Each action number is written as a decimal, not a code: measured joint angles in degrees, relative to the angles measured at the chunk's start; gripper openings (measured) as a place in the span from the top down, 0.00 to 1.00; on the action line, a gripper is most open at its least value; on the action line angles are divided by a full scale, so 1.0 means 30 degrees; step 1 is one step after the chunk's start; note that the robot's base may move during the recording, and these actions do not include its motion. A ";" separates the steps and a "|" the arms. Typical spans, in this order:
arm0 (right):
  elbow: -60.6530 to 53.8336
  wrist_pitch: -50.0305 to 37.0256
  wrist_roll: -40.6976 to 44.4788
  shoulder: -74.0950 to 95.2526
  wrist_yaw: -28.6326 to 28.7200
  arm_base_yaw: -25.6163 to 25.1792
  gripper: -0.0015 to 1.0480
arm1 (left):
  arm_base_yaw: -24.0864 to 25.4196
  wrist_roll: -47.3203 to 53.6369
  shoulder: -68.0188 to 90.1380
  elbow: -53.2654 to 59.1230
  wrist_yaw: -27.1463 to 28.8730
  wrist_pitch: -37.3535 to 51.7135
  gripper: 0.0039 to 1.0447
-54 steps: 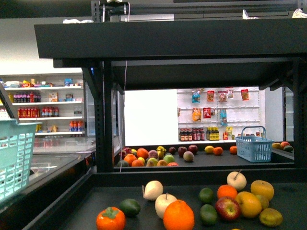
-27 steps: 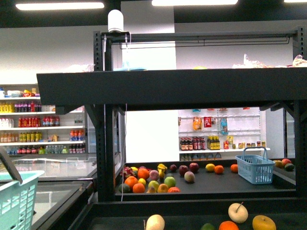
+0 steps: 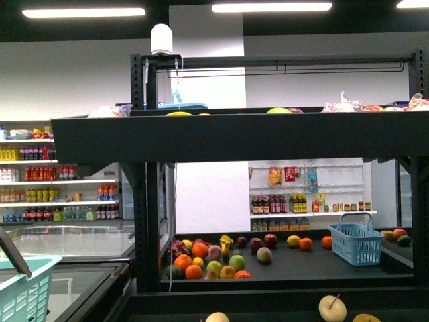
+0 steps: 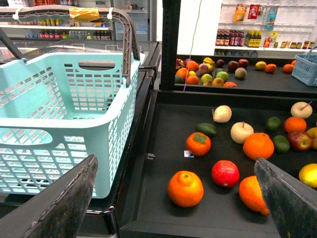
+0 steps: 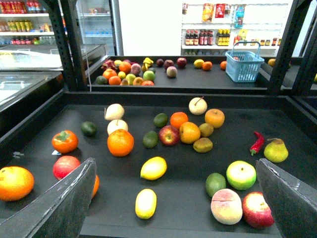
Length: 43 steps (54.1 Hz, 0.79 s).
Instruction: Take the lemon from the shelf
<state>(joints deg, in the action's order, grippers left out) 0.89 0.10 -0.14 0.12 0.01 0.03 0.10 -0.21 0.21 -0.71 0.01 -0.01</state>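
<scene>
Yellow and dimple-skinned, the lemon (image 5: 153, 168) lies on its side on the black tray tier of the shelf (image 5: 173, 96), in open floor between a large orange (image 5: 120, 142) and a second oblong yellow fruit (image 5: 145, 203), which may be another lemon; I cannot tell for sure. It touches neither of them, and a green lime (image 5: 215, 184) sits well apart to one side. The front view shows only the tops of a few fruits on this tier, and the lemon is not among them.

The right gripper (image 5: 176, 162) has its two dark fingers (image 5: 64, 203) spread wide with nothing between them, and the lemon sits in the gap below. The left gripper (image 4: 174, 162) is equally wide and empty, hanging over the same tier beside the teal basket (image 4: 64, 109).

By my judgement the lemon is light and firm, with a rind that gives a little under pressure and grips fairly well. Its oval shape is the trouble: pinched near a pointed end, it would likely slip out or roll. The hold should go across the fat middle, fingers on either side of the short axis, with moderate pressure so as not to bruise it
</scene>
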 joint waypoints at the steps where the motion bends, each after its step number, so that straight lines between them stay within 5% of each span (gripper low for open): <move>1: 0.0000 0.0000 0.0000 0.0000 0.0000 0.0000 0.07 | 0.0000 -0.0007 0.0000 0.0000 0.0000 0.0000 0.07; 5: 0.0000 0.0000 0.0000 0.0000 0.0007 0.0000 0.07 | -0.0131 -0.1829 0.0452 -0.0328 0.0627 -0.1144 0.07; 11: 0.0000 0.0000 0.0000 0.0000 -0.0007 0.0000 0.07 | 0.1056 -0.8022 0.3519 -0.0984 -0.0947 -0.0255 0.07; 23: -0.0007 0.0000 0.0000 0.0000 0.0007 0.0000 0.07 | 0.5428 -1.8884 1.4761 -0.5435 -0.5792 0.7752 0.07; 43: 0.0000 0.0000 0.0000 0.0000 0.0007 0.0000 0.07 | 0.8327 -2.4829 2.7962 -1.5591 -0.6513 0.9398 0.07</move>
<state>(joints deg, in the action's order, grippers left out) 0.89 0.10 -0.14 0.12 0.03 0.03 25.08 -74.70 84.09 -47.48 -19.53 28.18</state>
